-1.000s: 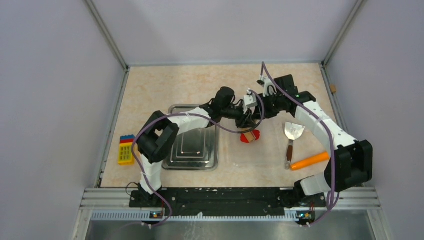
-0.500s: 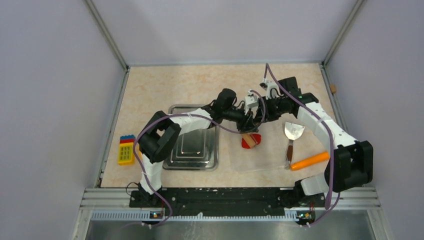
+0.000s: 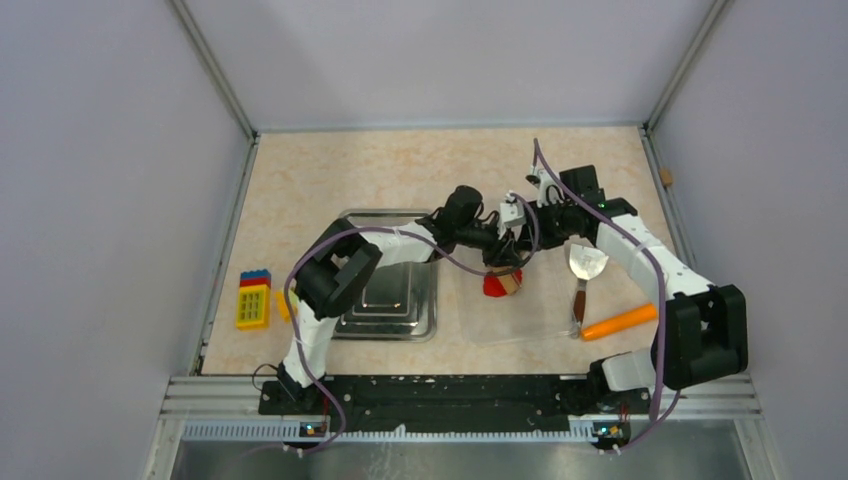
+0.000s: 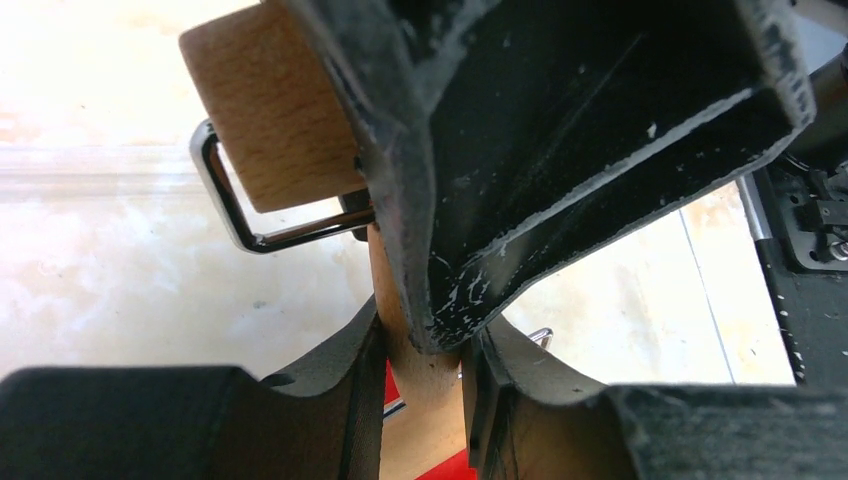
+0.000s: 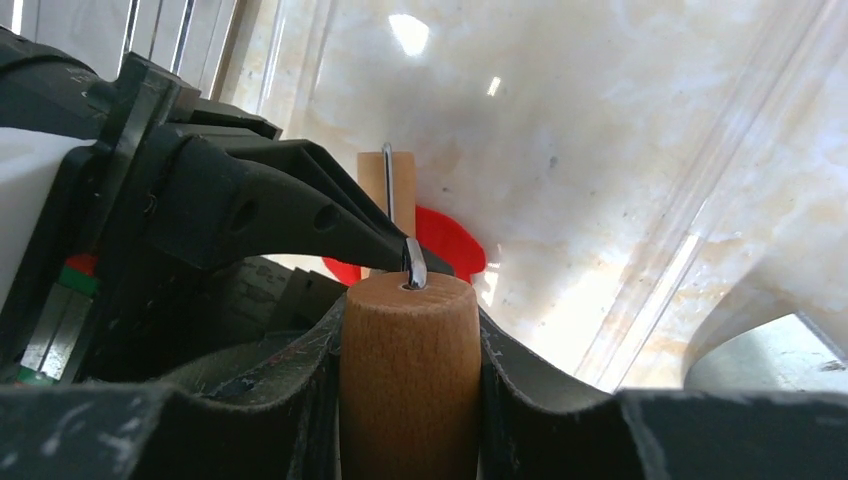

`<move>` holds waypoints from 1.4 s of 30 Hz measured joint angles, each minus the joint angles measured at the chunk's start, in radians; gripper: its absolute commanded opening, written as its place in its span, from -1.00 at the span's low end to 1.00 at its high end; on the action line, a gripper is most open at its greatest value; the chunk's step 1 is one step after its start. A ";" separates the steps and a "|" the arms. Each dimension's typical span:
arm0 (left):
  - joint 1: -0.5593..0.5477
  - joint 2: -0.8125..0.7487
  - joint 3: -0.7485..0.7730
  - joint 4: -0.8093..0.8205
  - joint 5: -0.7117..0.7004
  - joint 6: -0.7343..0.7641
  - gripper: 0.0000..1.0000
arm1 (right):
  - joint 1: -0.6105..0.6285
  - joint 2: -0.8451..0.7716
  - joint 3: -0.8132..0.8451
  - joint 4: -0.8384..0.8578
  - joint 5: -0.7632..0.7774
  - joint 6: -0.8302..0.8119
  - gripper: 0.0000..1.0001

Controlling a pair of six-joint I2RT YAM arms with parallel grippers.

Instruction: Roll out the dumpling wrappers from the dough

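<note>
The red dough [image 3: 495, 288] lies flattened on a clear mat [image 3: 520, 318] at the table's middle. It shows in the right wrist view [image 5: 450, 243] as a flat, rounded red piece. A wooden roller with a metal bracket [image 3: 511, 283] rests on it. Both grippers meet over it. My left gripper [image 3: 499, 262] is shut on the roller's wooden handle [image 4: 425, 390]. My right gripper [image 3: 522, 250] is shut on the same tool's wooden grip [image 5: 410, 385]. The roller's small barrel [image 5: 386, 185] sits across the dough. No separate round wrapper is in view.
A steel tray [image 3: 385, 300] lies left of the mat. A metal spatula [image 3: 586, 266] and an orange carrot [image 3: 620, 322] lie to the right. A yellow toy block [image 3: 251, 302] sits at the far left. Grey walls enclose the table.
Both grippers, with the roller, have shifted slightly right and toward the near edge over the dough. The left arm has stretched farther right.
</note>
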 measured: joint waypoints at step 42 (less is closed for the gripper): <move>-0.036 -0.158 -0.066 0.133 -0.031 -0.086 -1.00 | -0.065 -0.194 0.084 -0.165 -0.092 -0.007 -1.00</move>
